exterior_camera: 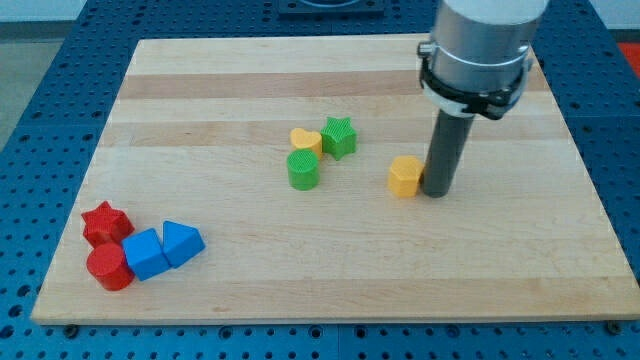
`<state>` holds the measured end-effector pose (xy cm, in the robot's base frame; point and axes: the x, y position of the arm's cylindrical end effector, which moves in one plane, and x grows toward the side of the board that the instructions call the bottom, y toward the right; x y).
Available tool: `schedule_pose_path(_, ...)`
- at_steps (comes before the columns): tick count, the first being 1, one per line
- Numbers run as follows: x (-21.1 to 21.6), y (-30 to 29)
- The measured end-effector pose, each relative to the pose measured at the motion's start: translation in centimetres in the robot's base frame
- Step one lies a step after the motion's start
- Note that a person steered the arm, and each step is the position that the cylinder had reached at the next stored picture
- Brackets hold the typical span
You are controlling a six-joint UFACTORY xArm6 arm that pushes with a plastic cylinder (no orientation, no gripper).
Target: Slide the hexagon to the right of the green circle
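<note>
The yellow hexagon [404,176] lies on the wooden board, right of centre. The green circle [303,170] stands to its left, about a hundred pixels away. My tip [436,193] rests on the board just to the right of the yellow hexagon, touching or almost touching its right side. The dark rod rises from there to the grey arm at the view's top right.
A yellow heart [306,140] and a green star [339,137] sit just above the green circle. At the view's bottom left lie a red star [105,222], a red circle [108,267], a blue square [146,253] and a blue triangle [181,242]. The board [330,280] edges are well away from the hexagon and my tip.
</note>
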<state>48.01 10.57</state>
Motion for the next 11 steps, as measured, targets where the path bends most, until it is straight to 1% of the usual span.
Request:
schedule_pose_path(2, 0.0, -3.7)
schedule_pose_path(3, 0.0, -4.4)
schedule_pose_path(4, 0.3, 0.2)
schedule_pose_path(5, 0.3, 0.2)
schedule_pose_path(7, 0.2, -1.8)
schedule_pose_path(9, -2.6, -3.0)
schedule_pose_path(10, -2.4, -4.0)
schedule_pose_path(11, -1.0, -5.2)
